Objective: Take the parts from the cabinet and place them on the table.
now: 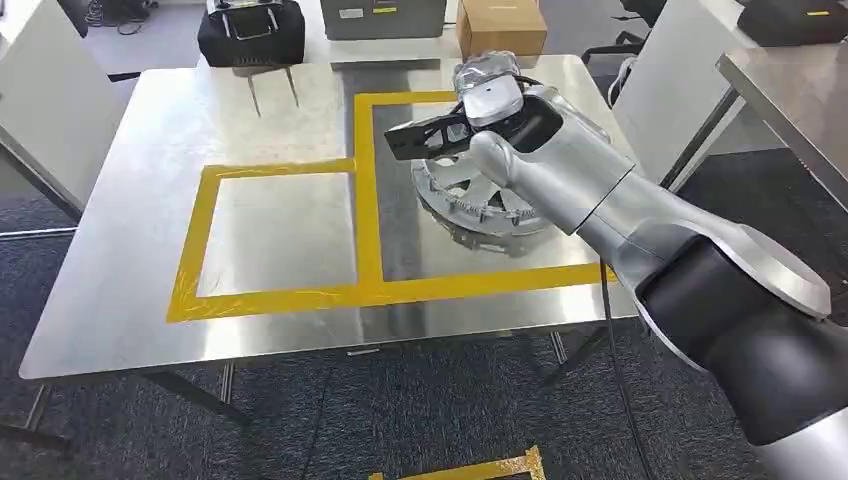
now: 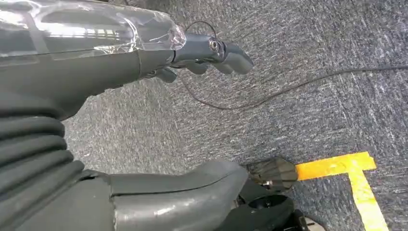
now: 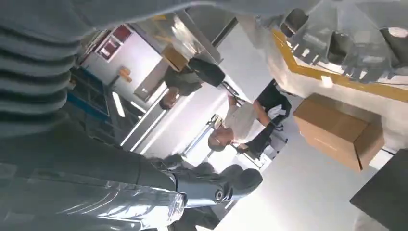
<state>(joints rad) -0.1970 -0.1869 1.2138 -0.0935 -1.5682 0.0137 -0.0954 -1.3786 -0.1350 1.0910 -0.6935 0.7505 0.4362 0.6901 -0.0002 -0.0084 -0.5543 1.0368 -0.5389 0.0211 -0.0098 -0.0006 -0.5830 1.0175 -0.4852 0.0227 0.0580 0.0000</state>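
The stiff, apparently heavy toothed ring part (image 1: 480, 200) on the desk (image 1: 130, 200) is best gripped at its rim; right hand (image 1: 487, 95) grasp cannot be told.

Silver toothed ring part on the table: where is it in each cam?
Head view: ring part right of table centre, inside the right yellow tape frame, partly behind the right arm.
Left wrist view: not in it; carpet floor.
Right wrist view: top right corner, beside the tape.
Shared landmark: the yellow tape frame.
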